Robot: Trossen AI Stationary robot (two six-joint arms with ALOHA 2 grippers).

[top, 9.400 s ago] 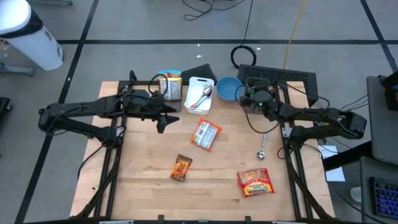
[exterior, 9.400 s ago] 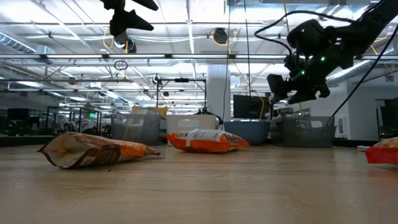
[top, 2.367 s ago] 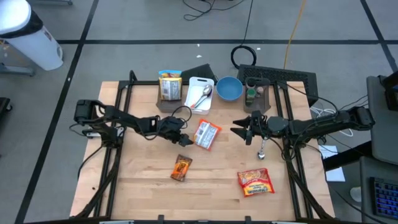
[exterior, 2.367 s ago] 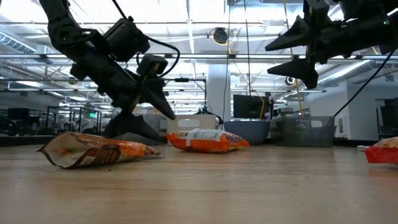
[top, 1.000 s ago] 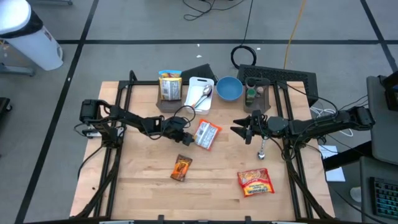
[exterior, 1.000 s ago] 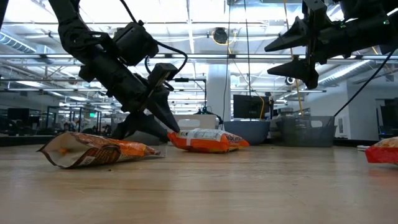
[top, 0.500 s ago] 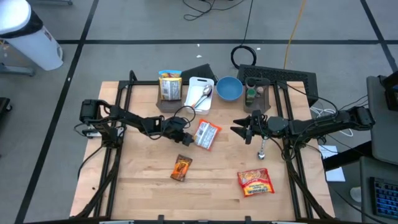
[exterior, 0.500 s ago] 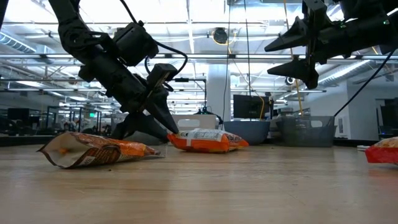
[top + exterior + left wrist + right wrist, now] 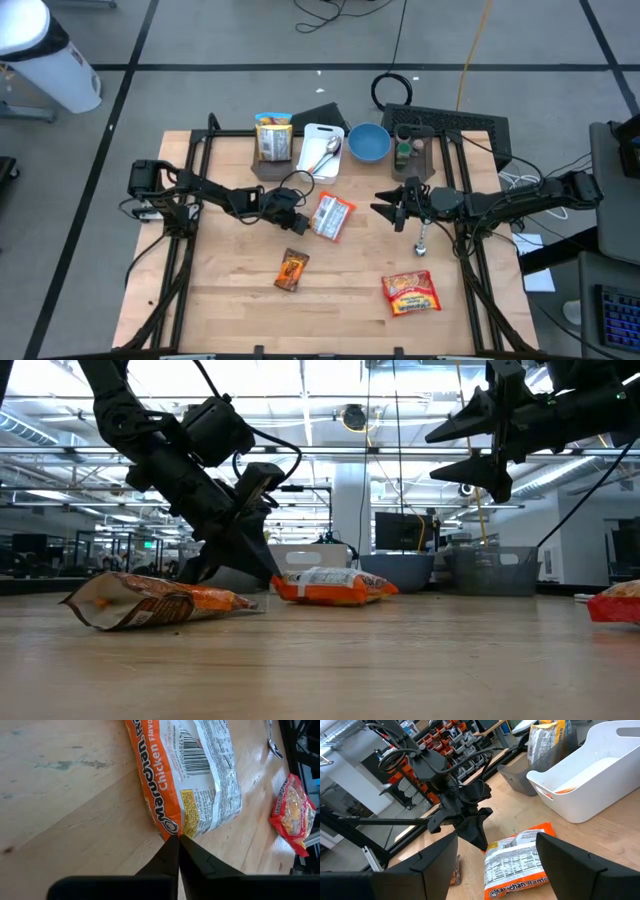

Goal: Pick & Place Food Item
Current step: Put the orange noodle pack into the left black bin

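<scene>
Along the far edge of the light wooden table [image 9: 230,300] stand the containers. A grey mesh bin [image 9: 268,165] near the far-left part holds an upright yellow-topped food bag [image 9: 273,136]. Just beside it a white rectangular plastic tub [image 9: 322,152] holds a metal spoon [image 9: 330,152]; in the right wrist view something orange shows low inside that tub, too hidden to name. Next along is a round blue bowl [image 9: 368,143], whose contents I cannot make out, and then a dark mesh tray [image 9: 412,140] with a small green-capped bottle [image 9: 403,152] in it.

The orange-and-white ramen noodle packet [image 9: 331,216] lies flat near the middle of the table. The left gripper [image 9: 299,219] is down at table level at the packet's left edge, its two fingers pressed together on the packet's thin orange corner [image 9: 175,832]. The right gripper [image 9: 383,208] hangs above the table to the packet's right, fingers spread wide and holding nothing.

A second metal spoon [image 9: 423,235] lies near the right edge. Toward the near edge lie a small brown-orange snack packet [image 9: 292,269] and a red snack bag [image 9: 411,292].
</scene>
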